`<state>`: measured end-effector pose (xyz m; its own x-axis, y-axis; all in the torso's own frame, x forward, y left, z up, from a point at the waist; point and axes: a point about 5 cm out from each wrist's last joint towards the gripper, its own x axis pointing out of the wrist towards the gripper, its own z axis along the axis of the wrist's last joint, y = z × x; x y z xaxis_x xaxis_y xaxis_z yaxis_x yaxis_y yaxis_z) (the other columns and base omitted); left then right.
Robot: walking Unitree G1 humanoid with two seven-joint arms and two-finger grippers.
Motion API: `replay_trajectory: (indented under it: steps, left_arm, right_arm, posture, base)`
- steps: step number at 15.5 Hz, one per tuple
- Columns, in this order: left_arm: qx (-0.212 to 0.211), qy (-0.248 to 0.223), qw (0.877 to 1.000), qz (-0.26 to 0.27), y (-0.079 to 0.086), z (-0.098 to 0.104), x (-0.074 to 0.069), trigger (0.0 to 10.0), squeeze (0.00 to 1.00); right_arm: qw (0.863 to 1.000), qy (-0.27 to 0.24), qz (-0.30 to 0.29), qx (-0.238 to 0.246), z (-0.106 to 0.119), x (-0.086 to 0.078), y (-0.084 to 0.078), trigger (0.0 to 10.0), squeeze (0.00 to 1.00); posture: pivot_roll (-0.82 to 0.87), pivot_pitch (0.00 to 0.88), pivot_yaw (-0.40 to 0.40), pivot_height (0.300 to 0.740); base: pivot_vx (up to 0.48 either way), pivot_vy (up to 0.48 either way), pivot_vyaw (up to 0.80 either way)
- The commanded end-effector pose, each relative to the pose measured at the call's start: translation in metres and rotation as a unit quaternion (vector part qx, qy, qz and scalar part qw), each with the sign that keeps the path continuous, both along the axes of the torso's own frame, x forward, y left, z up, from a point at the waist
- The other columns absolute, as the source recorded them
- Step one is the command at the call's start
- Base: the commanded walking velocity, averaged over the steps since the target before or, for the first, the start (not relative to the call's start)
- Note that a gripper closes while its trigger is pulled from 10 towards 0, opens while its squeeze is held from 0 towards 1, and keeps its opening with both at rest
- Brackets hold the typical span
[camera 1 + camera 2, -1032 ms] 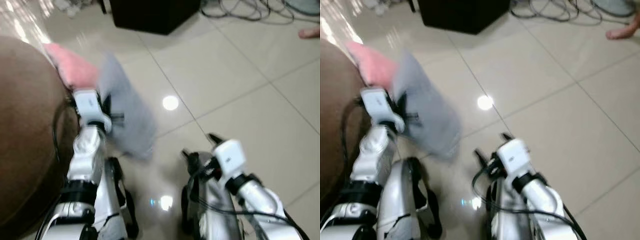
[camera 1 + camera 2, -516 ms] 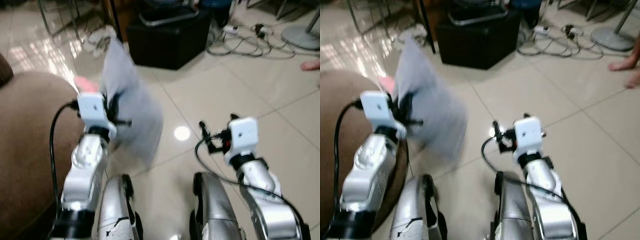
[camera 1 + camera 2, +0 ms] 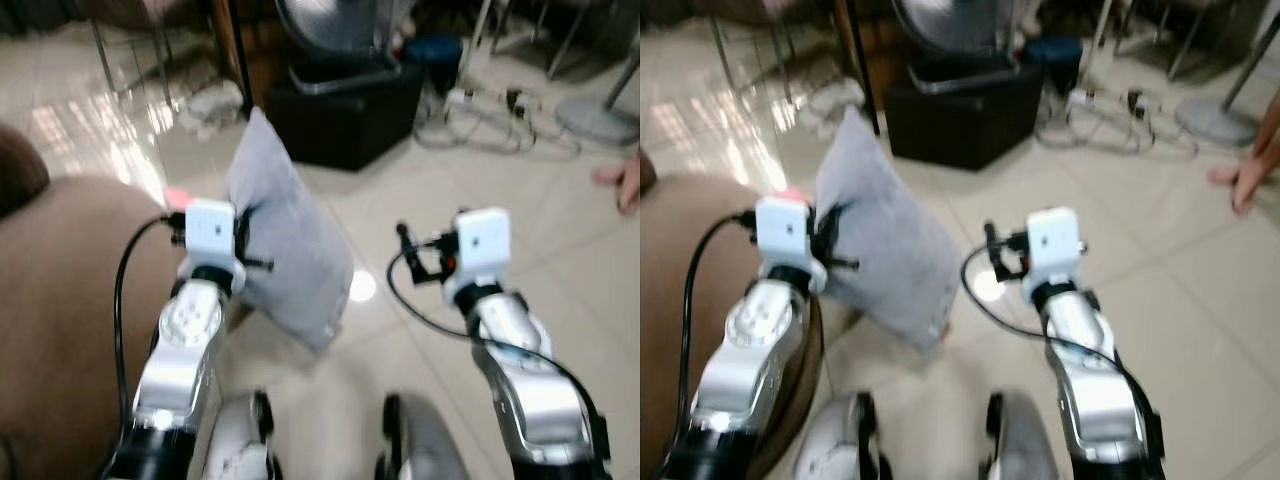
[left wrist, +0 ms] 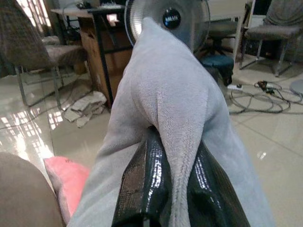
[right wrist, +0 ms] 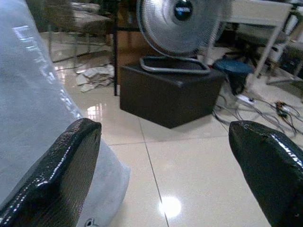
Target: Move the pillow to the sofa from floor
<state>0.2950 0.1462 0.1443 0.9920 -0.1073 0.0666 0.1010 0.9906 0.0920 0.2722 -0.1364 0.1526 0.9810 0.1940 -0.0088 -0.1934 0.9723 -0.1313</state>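
- Grey plush pillow (image 3: 285,255) hangs off the floor; our left gripper (image 4: 163,187) pinches a fold of its cover.
- It looks soft, light and floppy; we judge an edge pinch enough.
- Our right gripper (image 5: 165,165) hovers beside it, jaws spread, over the tiled floor.

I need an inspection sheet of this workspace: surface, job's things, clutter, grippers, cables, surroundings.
Surface: glossy tiled floor.
Job's things: grey pillow held off the floor; brown sofa at robot's left; pink pillow beside the sofa.
Clutter: crumpled cloth on the floor.
Grippers: left gripper shut on grey pillow; right gripper open, holding nothing.
Cables: loose cords on the floor.
Surroundings: fan on black box; a person's foot.
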Motion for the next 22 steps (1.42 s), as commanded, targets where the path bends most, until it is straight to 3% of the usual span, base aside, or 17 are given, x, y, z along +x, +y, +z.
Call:
replay_trajectory:
  steps: [1,5,11,14,22]
  left_arm:
    - [0.006,-0.021,1.0,0.01,0.003,0.01,0.002,10.0,0.0]
    - [0.02,-0.03,0.999,0.011,0.003,0.014,0.002,10.0,0.0]
    - [0.03,-0.054,0.998,0.0,-0.002,0.025,0.004,10.0,0.0]
    - [0.037,-0.064,0.997,-0.007,-0.004,0.029,0.005,10.0,0.0]
    - [0.049,-0.067,0.996,-0.015,-0.005,0.033,0.009,10.0,0.0]
  right_arm:
    - [1.0,0.012,0.015,0.003,-0.002,0.001,0.004,10.0,0.0]
    - [0.999,0.011,0.03,0.004,-0.002,0.002,0.009,10.0,0.0]
    - [1.0,0.014,0.015,0.02,-0.005,0.004,0.007,10.0,0.0]
    - [1.0,0.019,0.01,-0.009,-0.009,0.005,0.006,10.0,0.0]
    - [0.995,0.038,0.081,-0.033,-0.017,0.0,0.021,10.0,0.0]
  posture:
    - [-0.06,0.008,0.001,0.702]
    - [-0.06,0.009,-0.007,0.74]
    - [-0.05,0.008,-0.002,0.74]
    - [-0.05,0.01,0.004,0.74]
    - [-0.04,0.008,0.009,0.74]
  base:
    - [0.0,0.0,0.0]
    - [0.0,0.0,0.0]
    - [0.0,0.0,0.0]
    - [0.097,0.0,0.0]
    - [0.368,0.0,0.8]
